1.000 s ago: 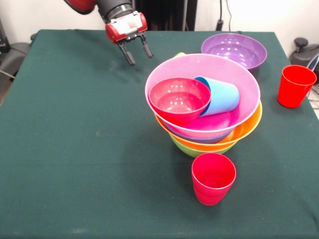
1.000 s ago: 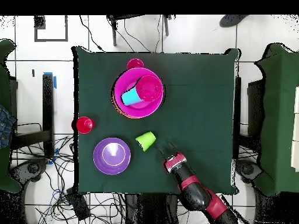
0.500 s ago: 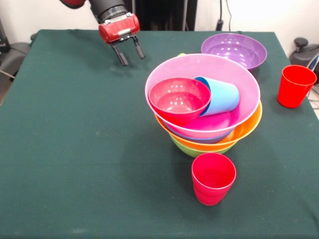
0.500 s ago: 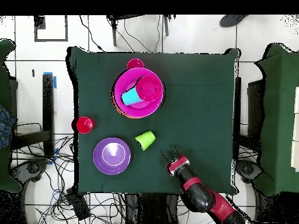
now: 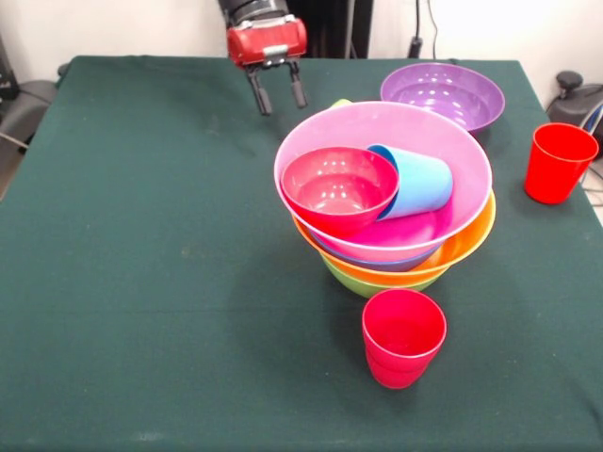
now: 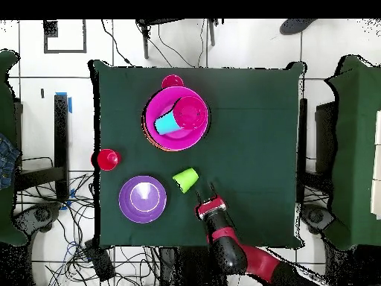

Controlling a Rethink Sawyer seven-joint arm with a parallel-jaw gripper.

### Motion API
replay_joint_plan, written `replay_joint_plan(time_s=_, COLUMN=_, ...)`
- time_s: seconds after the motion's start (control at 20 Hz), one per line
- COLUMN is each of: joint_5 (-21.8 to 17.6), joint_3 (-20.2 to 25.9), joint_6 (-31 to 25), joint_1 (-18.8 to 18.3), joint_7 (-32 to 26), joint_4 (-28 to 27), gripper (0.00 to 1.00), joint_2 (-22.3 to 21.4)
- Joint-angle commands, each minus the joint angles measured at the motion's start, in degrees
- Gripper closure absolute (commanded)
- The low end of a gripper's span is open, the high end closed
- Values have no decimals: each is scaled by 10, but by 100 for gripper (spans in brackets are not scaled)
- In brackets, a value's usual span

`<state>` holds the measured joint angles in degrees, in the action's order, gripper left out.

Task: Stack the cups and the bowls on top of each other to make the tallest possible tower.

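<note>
A dark green tablecloth (image 5: 141, 264) covers the table; the overhead view adds white floor tiles (image 6: 245, 45) and cables. There the lime green plastic cup (image 6: 185, 179) lies sideways beside the empty gripper (image 6: 203, 192), fingers apart; the front view nearly hides that cup behind the nested bowl tower (image 5: 386, 202).

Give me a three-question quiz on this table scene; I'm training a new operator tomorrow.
1. True or false: the sky blue cup lies on its side inside the pink bowl.
2. Which lies nearest the gripper in the overhead view? A red cup, B lime green cup, C purple bowl
3. Fill in: the small red bowl sits in the ___ bowl.

Key: 1 true; 2 B; 3 pink
</note>
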<state>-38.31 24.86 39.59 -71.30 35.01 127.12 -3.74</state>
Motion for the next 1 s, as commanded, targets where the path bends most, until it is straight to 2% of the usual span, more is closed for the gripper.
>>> replay_joint_plan(time_s=0.05, joint_5=88, joint_3=-63, joint_6=129, joint_1=93, joint_7=153, joint_4=18, gripper=0, joint_2=-31)
replay_joint_plan(time_s=0.25, joint_5=75, joint_3=-78, joint_6=104, joint_1=84, joint_7=180, joint_4=21, gripper=0, joint_2=-53)
replay_joint_plan(time_s=0.45, joint_5=88, joint_3=-86, joint_6=87, joint_1=93, joint_7=211, joint_4=28, gripper=0, joint_2=-64)
replay_joint_plan(time_s=0.65, joint_5=85, joint_3=-90, joint_6=71, joint_1=119, joint_7=233, joint_4=25, gripper=0, joint_2=-61)
replay_joint_plan(time_s=1.0, joint_5=116, joint_3=-113, joint_6=105, joint_1=185, joint_7=284, joint_4=40, gripper=0, joint_2=-64)
